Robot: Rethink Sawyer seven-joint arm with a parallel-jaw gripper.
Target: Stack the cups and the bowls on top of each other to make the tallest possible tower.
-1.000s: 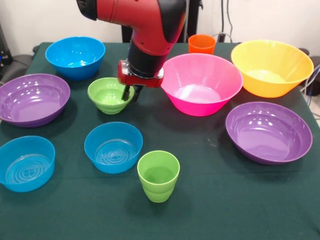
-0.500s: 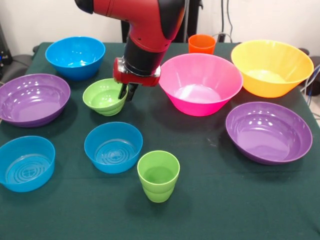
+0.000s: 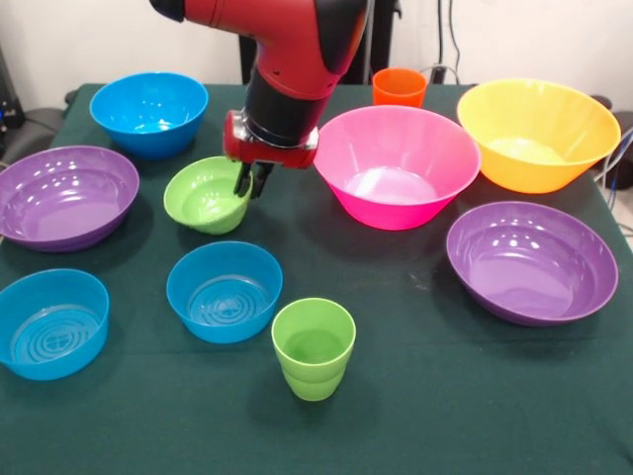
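The gripper (image 3: 250,184) is closed on the right rim of the small green bowl (image 3: 205,195), one finger inside and one outside; the bowl is tilted, its gripped side raised, between the far blue bowl (image 3: 148,112) and the pink bowl (image 3: 398,165); the green cup (image 3: 314,348) stands upright near the front edge, just beside a blue bowl (image 3: 224,291); the orange cup (image 3: 399,87) stands behind the pink bowl.
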